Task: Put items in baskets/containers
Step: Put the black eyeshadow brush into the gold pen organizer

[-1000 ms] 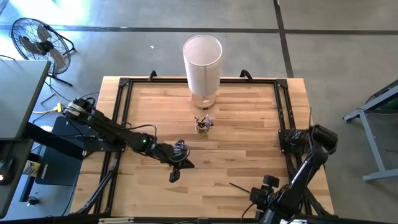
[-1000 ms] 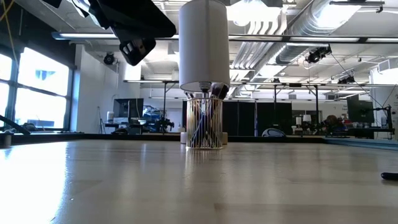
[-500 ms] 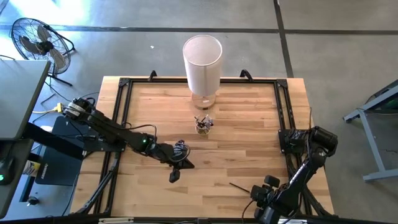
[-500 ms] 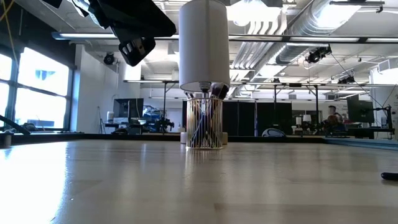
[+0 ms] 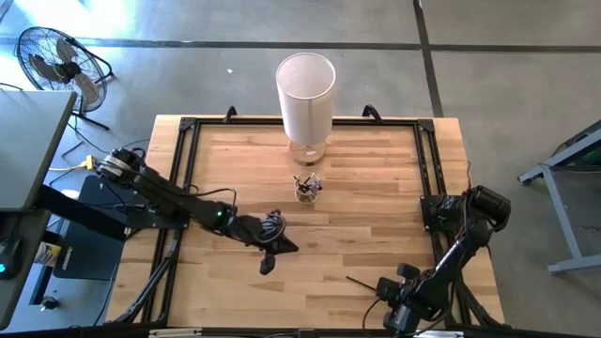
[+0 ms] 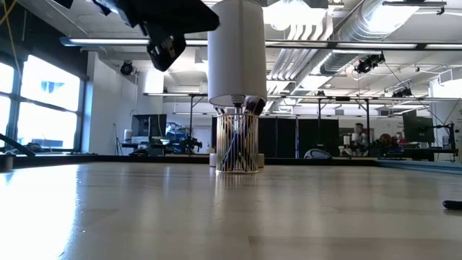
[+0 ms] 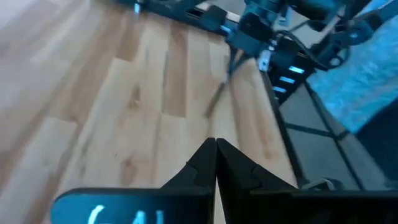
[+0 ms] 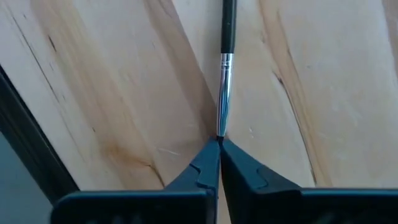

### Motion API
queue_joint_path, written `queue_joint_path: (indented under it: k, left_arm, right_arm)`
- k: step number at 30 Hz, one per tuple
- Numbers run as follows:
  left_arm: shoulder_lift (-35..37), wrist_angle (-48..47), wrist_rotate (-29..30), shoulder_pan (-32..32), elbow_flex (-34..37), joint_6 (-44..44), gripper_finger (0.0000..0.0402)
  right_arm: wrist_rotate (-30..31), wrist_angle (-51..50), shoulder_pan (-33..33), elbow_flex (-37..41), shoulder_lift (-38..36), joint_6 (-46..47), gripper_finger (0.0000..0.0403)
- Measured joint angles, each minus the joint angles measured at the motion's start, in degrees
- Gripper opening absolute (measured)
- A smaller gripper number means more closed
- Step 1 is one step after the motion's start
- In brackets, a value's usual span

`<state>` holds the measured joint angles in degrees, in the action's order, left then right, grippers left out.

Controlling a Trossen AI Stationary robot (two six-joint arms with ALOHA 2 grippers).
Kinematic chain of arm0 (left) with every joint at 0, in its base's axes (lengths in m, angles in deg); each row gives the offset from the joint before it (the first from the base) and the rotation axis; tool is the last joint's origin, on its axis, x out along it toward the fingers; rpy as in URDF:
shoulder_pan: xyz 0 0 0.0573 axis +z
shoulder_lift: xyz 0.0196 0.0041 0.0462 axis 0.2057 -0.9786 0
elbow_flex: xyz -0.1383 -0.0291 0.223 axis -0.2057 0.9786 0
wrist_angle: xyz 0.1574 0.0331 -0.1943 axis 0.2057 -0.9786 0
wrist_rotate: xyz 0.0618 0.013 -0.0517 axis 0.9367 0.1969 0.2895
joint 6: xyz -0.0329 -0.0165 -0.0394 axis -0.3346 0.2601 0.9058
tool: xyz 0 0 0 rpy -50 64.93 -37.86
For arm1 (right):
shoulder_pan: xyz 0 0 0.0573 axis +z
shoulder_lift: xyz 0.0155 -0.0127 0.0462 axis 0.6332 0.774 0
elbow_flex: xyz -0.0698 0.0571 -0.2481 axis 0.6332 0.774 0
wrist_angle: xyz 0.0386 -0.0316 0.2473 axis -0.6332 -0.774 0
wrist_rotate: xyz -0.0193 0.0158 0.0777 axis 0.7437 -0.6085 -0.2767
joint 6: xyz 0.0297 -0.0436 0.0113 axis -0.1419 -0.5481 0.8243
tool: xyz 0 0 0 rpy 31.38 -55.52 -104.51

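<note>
Right tool (image 8: 217, 144) pinches one brush (image 8: 226, 59); one wire cup (image 5: 306, 191) holds several.

Grey concrete floor (image 5: 507, 84), black fan (image 5: 56, 58)

Even, bright overhead light falls on the bench (image 5: 366, 207) in the high view, where shadows are short and soft, and the white cylinder (image 5: 305, 94) looks nearly washed out. The low view is backlit: ceiling lamps (image 6: 292, 13) and the window (image 6: 50, 101) glare, and the near bench surface shows pale sheen. The left wrist view is soft with motion blur, while the right wrist view is sharp on the wood grain and the brush (image 8: 225, 68).
</note>
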<state>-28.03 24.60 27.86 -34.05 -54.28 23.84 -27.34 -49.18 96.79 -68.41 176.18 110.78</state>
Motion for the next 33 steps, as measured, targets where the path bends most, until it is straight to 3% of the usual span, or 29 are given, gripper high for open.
queue_joint_path:
  k: [10, 15, 20, 27, 33]
  left_arm:
    - [-4.1, 1.0, -1.2, 1.2, -6.4, -11.6, 0.0125]
    - [-7.4, -20.2, 0.3, 1.2, -19.4, -20.2, 0.0169]
    - [-14.6, -40.1, 3.7, 1.2, -34.6, -27.0, 0.0172]
    - [-24.9, -52.5, 7.1, 1.2, -50.0, -33.4, 0.0162]
    - [-29.7, -56.1, 13.5, 1.2, -54.8, -37.7, 0.0160]
  right_arm:
    - [-2.7, -2.7, -10.4, -0.3, -10.5, -6.0, 0.0001]
    - [-4.3, -5.5, -16.9, -0.3, -14.3, -10.0, 0.0001]
    - [-4.2, -7.4, -22.9, -0.4, -16.3, -15.5, 0.0000]
    - [-3.2, -7.4, -28.7, -2.8, -16.6, -23.6, 0.0000]
    - [-2.8, -7.9, -31.6, -5.9, -16.6, -27.9, 0.0000]
